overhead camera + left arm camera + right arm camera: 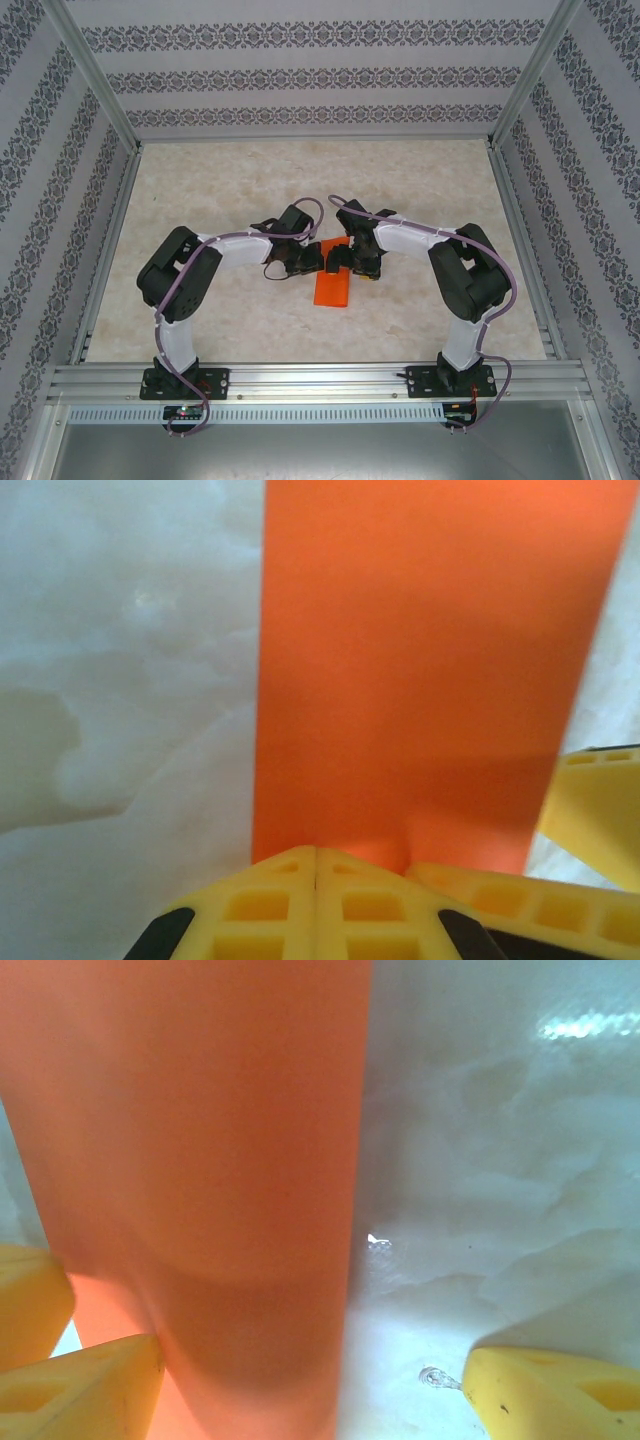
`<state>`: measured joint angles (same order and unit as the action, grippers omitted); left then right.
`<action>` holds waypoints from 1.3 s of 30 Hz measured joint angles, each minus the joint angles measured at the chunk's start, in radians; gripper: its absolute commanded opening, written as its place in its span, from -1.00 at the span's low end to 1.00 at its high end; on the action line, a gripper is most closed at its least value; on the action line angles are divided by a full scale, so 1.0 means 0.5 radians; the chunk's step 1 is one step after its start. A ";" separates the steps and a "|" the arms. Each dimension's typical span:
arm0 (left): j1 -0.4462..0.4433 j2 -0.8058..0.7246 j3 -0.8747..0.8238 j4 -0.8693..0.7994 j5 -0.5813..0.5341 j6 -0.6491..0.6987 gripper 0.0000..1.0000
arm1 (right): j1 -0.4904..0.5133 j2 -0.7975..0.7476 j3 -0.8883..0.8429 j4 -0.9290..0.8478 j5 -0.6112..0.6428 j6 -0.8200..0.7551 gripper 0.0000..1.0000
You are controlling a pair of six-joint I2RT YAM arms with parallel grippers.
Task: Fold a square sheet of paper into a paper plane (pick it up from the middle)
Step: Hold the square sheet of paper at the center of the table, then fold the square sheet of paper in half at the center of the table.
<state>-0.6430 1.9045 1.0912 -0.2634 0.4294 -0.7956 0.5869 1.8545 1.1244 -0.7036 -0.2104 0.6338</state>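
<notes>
The square sheet of paper (333,288) lies at the middle of the top view, a bright orange oblong on the pale marbled bench (220,180), its upper end under the two wrists. In the left wrist view it runs as a straight-edged orange band (420,670) from the bottom to the top of the frame. In the right wrist view it covers the left half (200,1160).

The left pincer (315,855) is closed, its yellow fingers (260,905) pressed flat against each other at the band's lower edge. Whether any paper is nipped between them cannot be told. A small ridge (410,840) rises in the paper just right of the tips.

The right pincer (312,1355) stands wide open and grips nothing. One yellow finger (80,1390) sits at the lower left against the paper. The other (550,1400) is at the lower right, over bare bench and well clear of the orange edge.

In the top view both pincers, left (300,258) and right (350,262), meet nose to nose above the sheet.
</notes>
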 measured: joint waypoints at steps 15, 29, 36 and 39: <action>-0.003 0.042 0.043 -0.041 -0.014 0.000 -1.00 | 0.000 -0.095 -0.037 0.064 -0.010 0.029 0.75; -0.011 0.042 0.044 -0.042 -0.028 0.001 -1.00 | -0.193 -0.693 -0.475 0.820 -0.416 0.250 -0.57; -0.011 0.042 0.045 -0.043 -0.031 0.001 -1.00 | -0.192 -0.430 -0.518 1.073 -0.632 0.307 -0.64; -0.011 0.042 0.045 -0.043 -0.031 0.002 -1.00 | -0.192 -0.336 -0.549 1.114 -0.664 0.306 -0.64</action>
<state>-0.6487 1.9255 1.1137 -0.2852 0.4141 -0.7948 0.4908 1.6867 0.8501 -0.1467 -0.5423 0.7868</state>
